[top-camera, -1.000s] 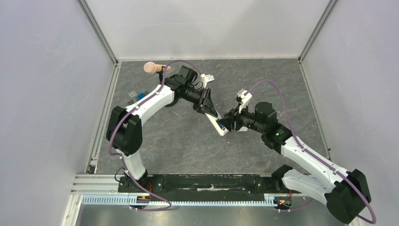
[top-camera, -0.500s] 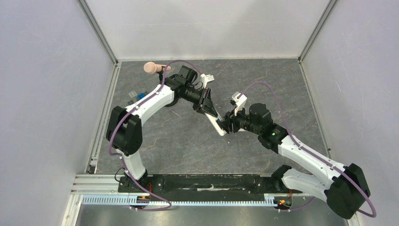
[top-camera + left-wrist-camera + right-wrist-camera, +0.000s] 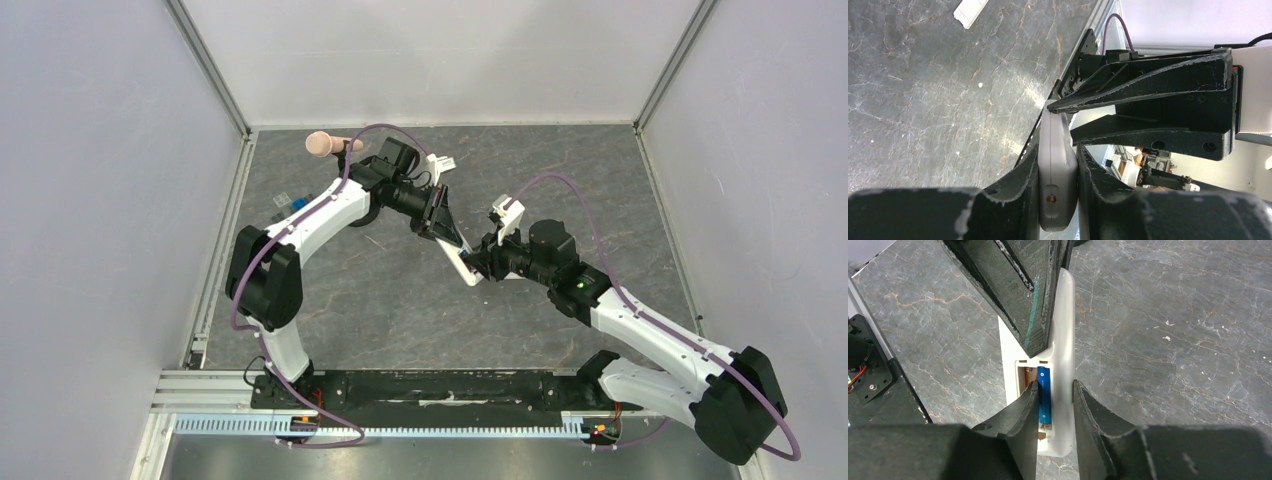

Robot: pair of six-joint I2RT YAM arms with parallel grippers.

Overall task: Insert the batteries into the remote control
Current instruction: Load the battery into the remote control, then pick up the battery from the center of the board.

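Blue battery being seated in the remote control

The remote control [image 3: 1060, 335] is clenched by the left tool [image 3: 1058, 165] for steadiness; the blue battery [image 3: 1044, 395] is pressed in by the right tool [image 3: 1054, 405] at the open bay.

The remote control [image 3: 462, 261] sits above the middle of the bench [image 3: 400, 300], held between the left tool [image 3: 449, 240] on its far-left side and the right tool [image 3: 481, 264] on its right. A battery [image 3: 1044, 395] lies in its compartment. A microphone [image 3: 328, 145] lies near the far-left corner.
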